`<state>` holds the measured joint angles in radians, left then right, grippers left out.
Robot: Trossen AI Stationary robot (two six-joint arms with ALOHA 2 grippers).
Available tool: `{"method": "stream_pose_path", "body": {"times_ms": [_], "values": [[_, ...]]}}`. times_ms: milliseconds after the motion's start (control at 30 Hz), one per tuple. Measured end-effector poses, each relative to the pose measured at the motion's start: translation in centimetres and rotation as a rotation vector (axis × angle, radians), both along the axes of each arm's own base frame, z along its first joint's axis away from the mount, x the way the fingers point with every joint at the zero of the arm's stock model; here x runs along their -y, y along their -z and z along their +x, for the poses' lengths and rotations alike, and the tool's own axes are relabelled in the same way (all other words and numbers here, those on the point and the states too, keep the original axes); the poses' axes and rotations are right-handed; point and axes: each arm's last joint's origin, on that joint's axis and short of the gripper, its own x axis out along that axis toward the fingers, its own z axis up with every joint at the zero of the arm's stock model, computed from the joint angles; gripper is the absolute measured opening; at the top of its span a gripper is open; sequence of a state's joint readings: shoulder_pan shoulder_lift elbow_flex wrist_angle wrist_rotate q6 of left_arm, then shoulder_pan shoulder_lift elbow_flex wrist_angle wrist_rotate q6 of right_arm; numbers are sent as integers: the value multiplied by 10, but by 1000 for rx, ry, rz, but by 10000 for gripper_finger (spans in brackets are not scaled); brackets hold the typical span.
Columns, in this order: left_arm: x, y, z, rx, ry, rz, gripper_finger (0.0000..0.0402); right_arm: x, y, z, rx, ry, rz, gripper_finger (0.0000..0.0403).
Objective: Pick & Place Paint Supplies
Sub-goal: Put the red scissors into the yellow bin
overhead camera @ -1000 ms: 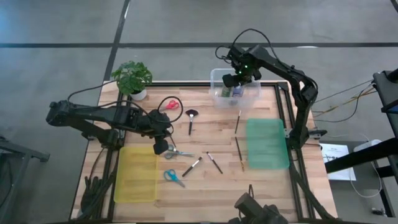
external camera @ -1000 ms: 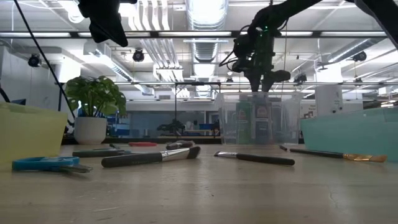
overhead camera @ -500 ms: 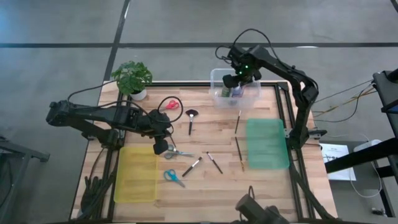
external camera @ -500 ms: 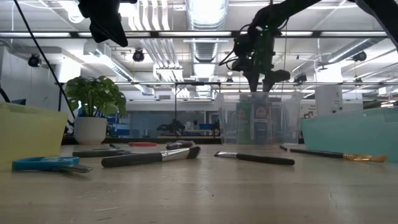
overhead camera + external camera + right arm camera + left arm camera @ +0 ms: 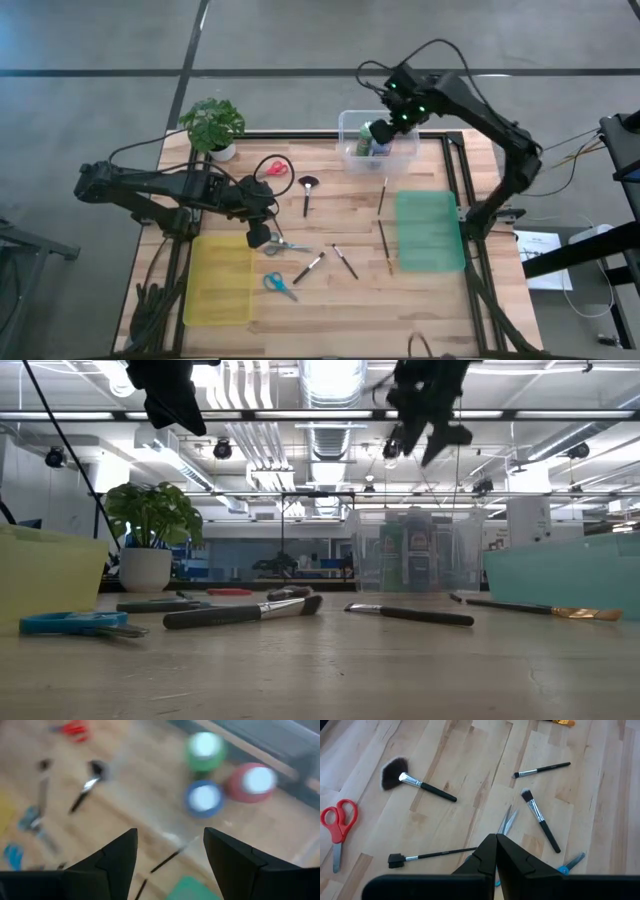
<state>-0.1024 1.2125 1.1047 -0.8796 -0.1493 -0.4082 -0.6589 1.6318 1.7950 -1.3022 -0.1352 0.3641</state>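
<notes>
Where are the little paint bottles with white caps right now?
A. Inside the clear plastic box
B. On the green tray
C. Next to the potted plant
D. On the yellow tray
A: the small white-capped paint bottles stand together inside the clear plastic box at the table's far edge, with the open right gripper above them.

no readable text, labels or signs

Bright ceiling strip lights [image 5: 330,380] glare overhead, lighting the wooden table [image 5: 330,200] evenly with soft, faint shadows. Below the right gripper [image 5: 170,850], the paint bottles [image 5: 205,797] smear with motion blur; the left wrist view stays crisp.
</notes>
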Motion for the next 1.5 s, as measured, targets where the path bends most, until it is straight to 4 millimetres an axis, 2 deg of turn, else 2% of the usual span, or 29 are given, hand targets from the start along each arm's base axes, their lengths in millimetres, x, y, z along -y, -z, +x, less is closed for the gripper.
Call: {"method": "stream_pose_path", "body": {"times_ms": [133, 300, 467, 567, 633, 767, 867, 1000, 1200, 1367, 1500], "values": [[1, 0, 0, -3, 11, -27, 18, -44, -28, -5, 75, -170, -84, 227], [12, 0, -1, -13, 115, -122, 18, -103, -53, -13, 165, -394, -173, 227], [12, -10, 11, 163, 93, -78, 37, -149, -68, -23, 186, -380, -288, 228], [-1, -26, 24, 344, 34, -34, 80, -168, -73, -28, 203, -343, -356, 228], [-17, -36, 25, 376, -13, 24, 119, -177, -75, -29, 218, -326, -378, 228], [-53, -51, 7, 188, -77, 165, 197, -187, -76, -32, 230, -329, -387, 228], [-72, -54, -10, 36, -18, 191, 229, -190, -74, -34, 229, -341, -385, 228], [-83, -39, -16, -65, 61, 195, 231, -190, -70, -35, 214, -343, -383, 228], [-85, 16, -17, -166, 96, 136, 198, -190, -67, -39, 223, -300, -353, 228], [-92, 62, -18, -163, 3, 150, 179, -190, -67, -43, 237, -282, -339, 228], [-110, 83, -22, -138, -155, 112, 178, -190, -66, -45, 239, -280, -338, 228]]}}
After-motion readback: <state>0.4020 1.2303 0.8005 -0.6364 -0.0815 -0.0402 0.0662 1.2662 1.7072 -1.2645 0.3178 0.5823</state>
